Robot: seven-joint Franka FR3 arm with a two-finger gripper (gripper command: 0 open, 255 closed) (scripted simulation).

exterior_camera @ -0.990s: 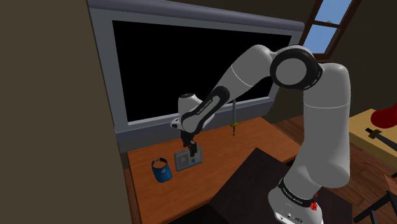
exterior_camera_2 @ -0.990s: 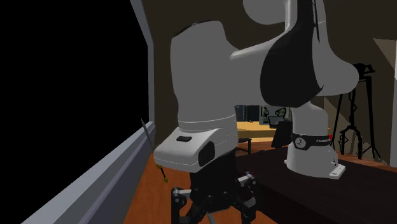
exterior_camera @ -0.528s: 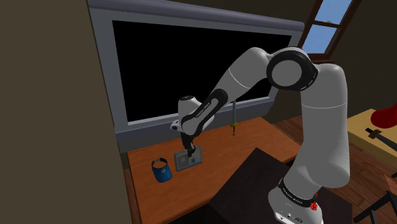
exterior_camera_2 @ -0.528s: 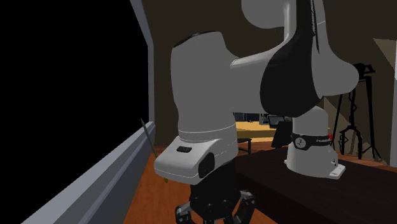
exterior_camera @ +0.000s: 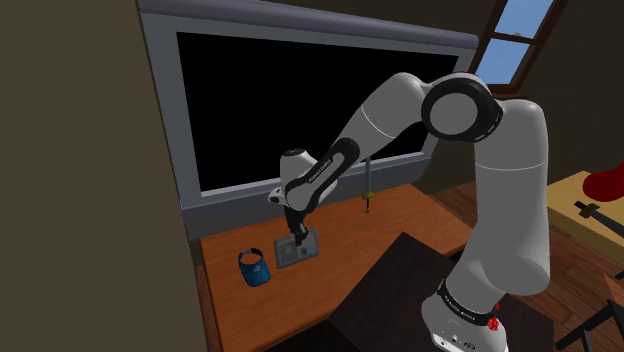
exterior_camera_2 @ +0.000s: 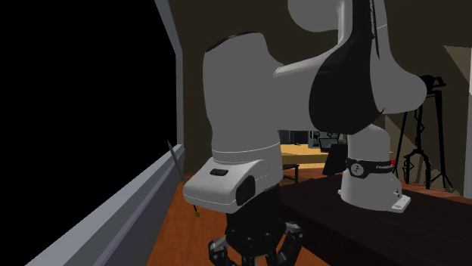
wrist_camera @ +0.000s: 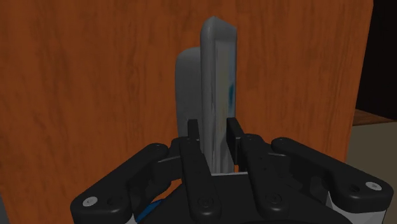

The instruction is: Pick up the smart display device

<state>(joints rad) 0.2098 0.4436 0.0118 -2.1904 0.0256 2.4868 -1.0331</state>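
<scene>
The smart display (wrist_camera: 218, 76) stands edge-on to the hand (wrist_camera: 214, 145). Its thin slab is pinched between the two fingers (wrist_camera: 235, 135), which clasp both faces at the edge nearest the hand, with a rounded base behind. In the shoulder view it sits on the desk (exterior_camera: 400, 215), close under the window. I can't tell whether it is off the wood yet.

To do the lift well, I'd judge you want a firm squeeze and a straight rise with no twist, because the slab looks thin and smooth and, gripped at one edge, may pivot.

In the shoulder view, a blue cap (exterior_camera: 256, 267) lies just beside the display at 8 o'clock. A thin tool (exterior_camera: 368, 198) leans at 2 o'clock, and the grey window sill (exterior_camera: 240, 205) runs at 12. The desk's front edge lies toward 5 o'clock — your open room is overhead.
</scene>
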